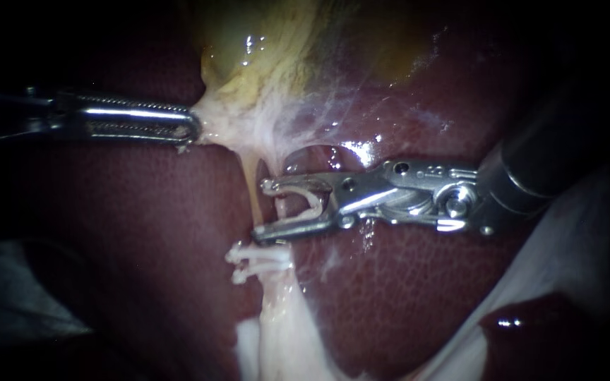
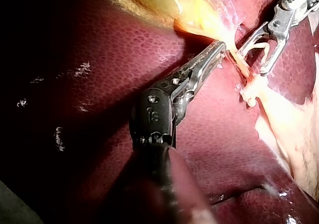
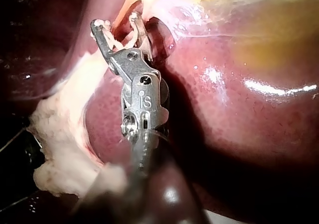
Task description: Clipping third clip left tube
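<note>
Right instrument [image 1: 262, 209]: the jaws stand apart and carry a white loaded clip [image 1: 317, 201], which touches both jaws from inside. The jaw tips straddle the pale tube [image 1: 252, 180]; the tube runs across the gap at the tips. The endoscope view does not show whether the clip's legs touch the tube. In the right wrist view the same jaws [image 3: 114, 22] show the clip spread between them, with the tube ahead of the tips.

Just beyond the lower jaw, two placed clips [image 1: 257, 262] sit side by side across the same tube.

Left instrument [image 1: 190, 130]: the jaws are clamped on pale tissue [image 1: 213, 123] where the tube meets the gallbladder [image 1: 262, 49], on the far side of the right instrument's upper jaw. This tissue is drawn taut toward the left shaft. In the left wrist view the jaws [image 2: 219, 47] lie near the right instrument's tips.

The liver [image 1: 418, 282] lies under both instruments.
</note>
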Robot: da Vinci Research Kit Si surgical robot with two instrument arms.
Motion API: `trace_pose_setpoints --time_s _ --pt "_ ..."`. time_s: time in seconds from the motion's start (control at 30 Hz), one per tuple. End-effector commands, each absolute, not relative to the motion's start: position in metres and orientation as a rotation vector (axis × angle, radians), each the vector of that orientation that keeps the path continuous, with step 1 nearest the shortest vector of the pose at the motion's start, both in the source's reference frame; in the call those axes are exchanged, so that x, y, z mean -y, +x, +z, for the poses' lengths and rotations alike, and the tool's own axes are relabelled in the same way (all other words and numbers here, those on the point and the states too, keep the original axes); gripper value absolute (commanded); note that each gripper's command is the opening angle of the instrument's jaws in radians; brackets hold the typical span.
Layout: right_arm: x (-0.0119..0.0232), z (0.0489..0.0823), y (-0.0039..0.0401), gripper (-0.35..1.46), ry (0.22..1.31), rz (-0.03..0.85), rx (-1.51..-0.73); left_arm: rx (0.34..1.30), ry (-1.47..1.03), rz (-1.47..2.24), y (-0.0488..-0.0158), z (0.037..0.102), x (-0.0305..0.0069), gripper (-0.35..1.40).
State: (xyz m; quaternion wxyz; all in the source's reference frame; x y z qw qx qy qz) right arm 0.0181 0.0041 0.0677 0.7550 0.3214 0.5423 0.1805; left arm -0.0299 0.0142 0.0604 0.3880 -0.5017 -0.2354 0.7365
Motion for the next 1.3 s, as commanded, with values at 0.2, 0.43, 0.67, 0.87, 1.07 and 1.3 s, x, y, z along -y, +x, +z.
trace_pose_setpoints --time_s 0.2,0.43,0.67,0.87,1.07,1.3 --pt "-0.0041 0.0682 0.0190 0.49 0.748 0.406 -1.224 0.599 -1.276 1.874 -0.0299 0.0605 -0.0142 -0.35" --pt "-0.0043 0.0682 0.0210 0.49 0.775 0.424 -1.267 0.599 -1.276 1.874 -0.0300 0.0605 -0.0142 -0.35" --pt "-0.0043 0.0674 0.0220 0.49 0.808 0.446 -1.314 0.598 -1.276 1.873 -0.0300 0.0605 -0.0142 -0.35" --pt "-0.0045 0.0649 0.0223 0.49 0.826 0.451 -1.345 0.598 -1.276 1.873 -0.0301 0.0605 -0.0142 -0.35" --pt "-0.0049 0.0632 0.0224 0.45 0.837 0.452 -1.347 0.598 -1.276 1.873 -0.0301 0.0605 -0.0142 -0.35" --pt "-0.0054 0.0632 0.0214 0.20 0.821 0.470 -1.343 0.598 -1.276 1.873 -0.0301 0.0605 -0.0142 -0.35"
